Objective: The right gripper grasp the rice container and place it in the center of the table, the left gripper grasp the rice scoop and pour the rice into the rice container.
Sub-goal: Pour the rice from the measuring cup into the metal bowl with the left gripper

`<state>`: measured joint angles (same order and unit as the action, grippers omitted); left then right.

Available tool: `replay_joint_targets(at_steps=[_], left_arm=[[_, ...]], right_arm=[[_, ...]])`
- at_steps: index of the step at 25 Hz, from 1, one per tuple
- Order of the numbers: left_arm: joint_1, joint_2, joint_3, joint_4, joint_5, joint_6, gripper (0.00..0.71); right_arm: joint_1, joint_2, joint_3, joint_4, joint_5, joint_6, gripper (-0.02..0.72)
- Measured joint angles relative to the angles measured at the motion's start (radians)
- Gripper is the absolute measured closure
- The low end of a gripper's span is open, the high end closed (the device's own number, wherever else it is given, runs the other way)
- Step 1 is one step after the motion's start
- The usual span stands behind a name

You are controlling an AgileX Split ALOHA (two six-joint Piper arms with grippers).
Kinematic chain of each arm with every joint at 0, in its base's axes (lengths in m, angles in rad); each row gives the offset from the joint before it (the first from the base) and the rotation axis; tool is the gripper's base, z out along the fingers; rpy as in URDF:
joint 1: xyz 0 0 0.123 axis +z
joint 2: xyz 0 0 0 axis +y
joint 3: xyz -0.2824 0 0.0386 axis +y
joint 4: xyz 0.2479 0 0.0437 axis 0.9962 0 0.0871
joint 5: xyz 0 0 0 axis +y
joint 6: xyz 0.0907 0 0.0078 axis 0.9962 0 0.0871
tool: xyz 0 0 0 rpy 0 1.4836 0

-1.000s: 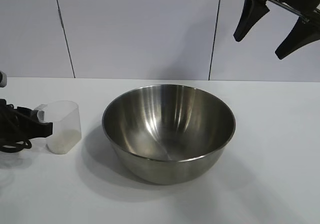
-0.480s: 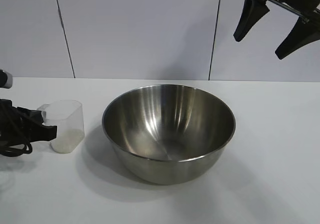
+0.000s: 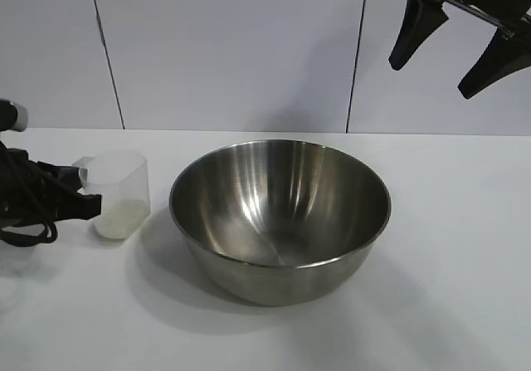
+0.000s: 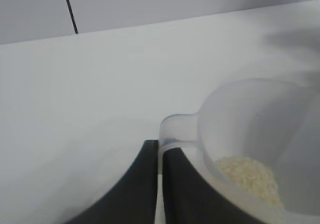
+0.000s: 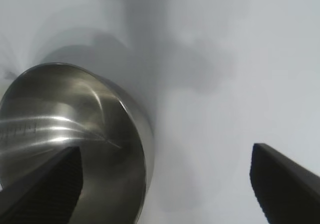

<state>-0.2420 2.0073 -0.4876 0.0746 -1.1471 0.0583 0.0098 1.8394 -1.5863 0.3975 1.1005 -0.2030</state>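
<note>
Your left black claw gripper [image 3: 83, 195] pinches the stubby handle of the translucent plastic rice scoop [image 3: 119, 192] | scoop just left of shiny steel bowl [image 3: 280, 217] | light, slippery: grip firmly | right gripper [image 3: 465, 47] splayed overhead.

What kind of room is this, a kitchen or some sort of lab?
Probably a robot test bench, not a kitchen: a bare white table against plain wall panels, two black robot grippers, left and right, and only a steel bowl and a plastic scoop of rice.
</note>
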Motion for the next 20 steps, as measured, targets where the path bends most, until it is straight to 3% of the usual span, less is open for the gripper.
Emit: replay_joint_targets(at_steps=[15,20], left_arm=[[0.000,-0.115,-0.020,0.101,0.004,0.034,0.698],[0.000,-0.199,-0.102,0.168,0.159,0.054,0.698]], right_arm=[[0.000,0.000,0.000,-0.001,-0.002,0.000,0.073],[0.000,0.000,0.000,-0.001,-0.002,0.000,0.073]])
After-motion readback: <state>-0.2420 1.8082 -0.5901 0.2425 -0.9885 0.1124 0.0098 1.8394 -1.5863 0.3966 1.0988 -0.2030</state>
